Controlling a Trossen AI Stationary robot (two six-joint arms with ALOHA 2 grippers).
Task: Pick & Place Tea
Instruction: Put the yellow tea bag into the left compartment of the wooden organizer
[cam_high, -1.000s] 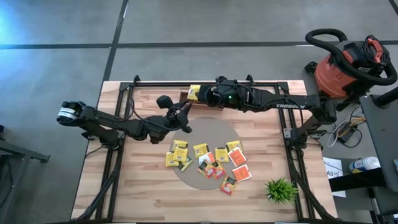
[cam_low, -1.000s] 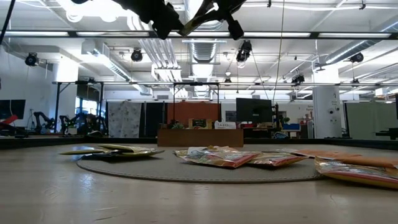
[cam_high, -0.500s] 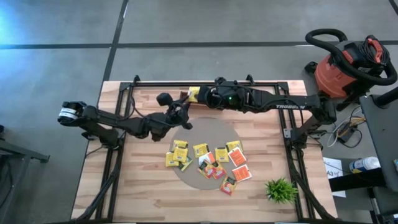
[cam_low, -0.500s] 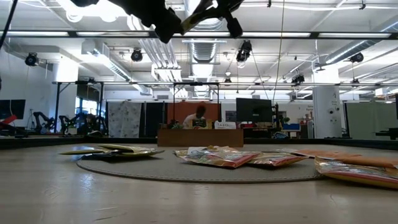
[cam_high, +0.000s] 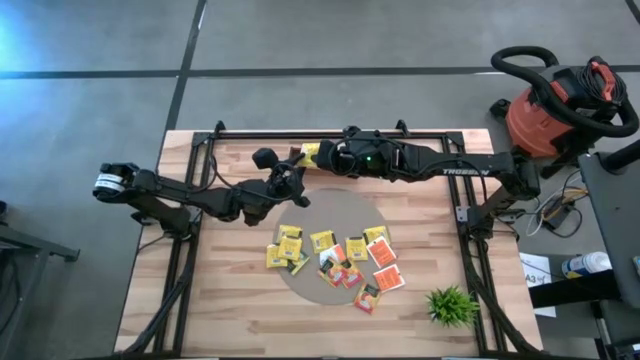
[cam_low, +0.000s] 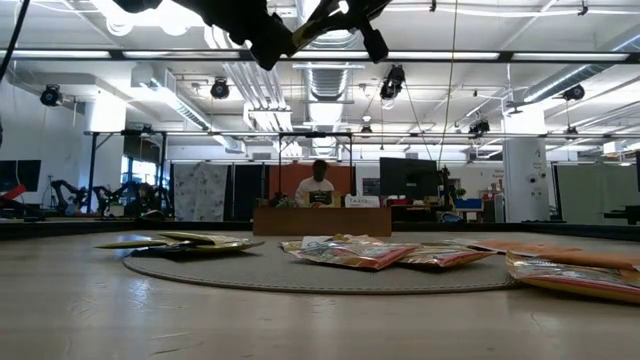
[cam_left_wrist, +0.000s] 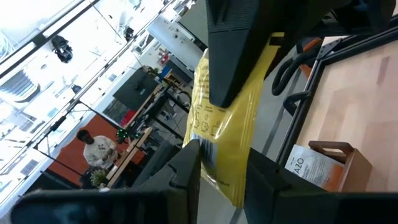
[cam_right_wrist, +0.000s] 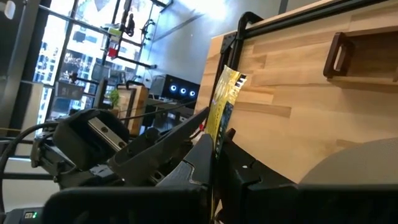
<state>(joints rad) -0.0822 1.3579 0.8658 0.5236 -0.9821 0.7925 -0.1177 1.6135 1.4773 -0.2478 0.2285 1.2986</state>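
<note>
The bench (cam_high: 230, 310) carries a round grey mat (cam_high: 330, 215) near its middle, and the loose tea packets (cam_high: 335, 258) lie scattered on the mat's near half, toward the front edge; a small green plant (cam_high: 452, 304) stands at the front right corner; a wooden tray (cam_left_wrist: 329, 163) sits by the back edge.

Both arms meet in the air over the back edge, left of its middle; between them hangs one yellow packet (cam_high: 312, 151), a handover in my judgement. The right gripper (cam_high: 325, 156) has its fingers pressed together on the packet's edge, seen in its wrist view with the yellow packet standing on edge between them. The left gripper (cam_high: 291, 181) reaches up from the left side; in its own wrist view the packet's lower end lies between its half-spread fingers, its long axis running up and away toward the right arm's finger; whether they already pinch it I cannot tell.

Writing: "TROSSEN" in white along the right arm; a white card in the tray reads partly "AZO"; the packet's print is too small to read.
</note>
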